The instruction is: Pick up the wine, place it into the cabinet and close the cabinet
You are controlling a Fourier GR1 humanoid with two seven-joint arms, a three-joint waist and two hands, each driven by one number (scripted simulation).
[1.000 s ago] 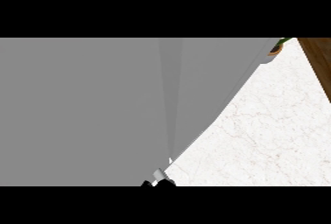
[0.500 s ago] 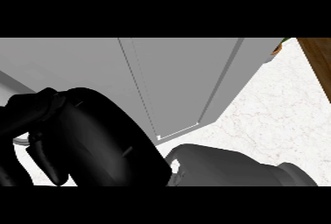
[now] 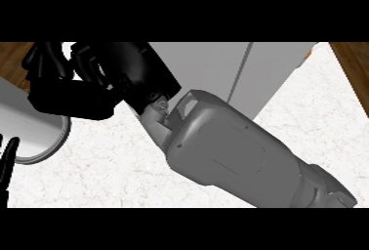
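No wine bottle shows anywhere in the head view. My right forearm (image 3: 238,156) crosses the picture from the lower right. Its black right hand (image 3: 86,78) is at the upper left, in front of the grey cabinet's (image 3: 281,73) left part. The hand is a dark mass, and whether it holds anything is hidden. The cabinet's flat grey panels fill the top centre, with a vertical seam between them. Only the straight fingertips of my left hand (image 3: 9,161) show, at the left edge.
White marble counter (image 3: 317,122) spreads to the right and below the arm. A grey-white cylindrical container stands at the left, partly under the right hand. Brown wood shows in the top corners (image 3: 353,58).
The right arm and hand have swung up and to the left across the view. The cabinet panels, which filled most of the picture, now show only along the top. The container and left fingertips have appeared.
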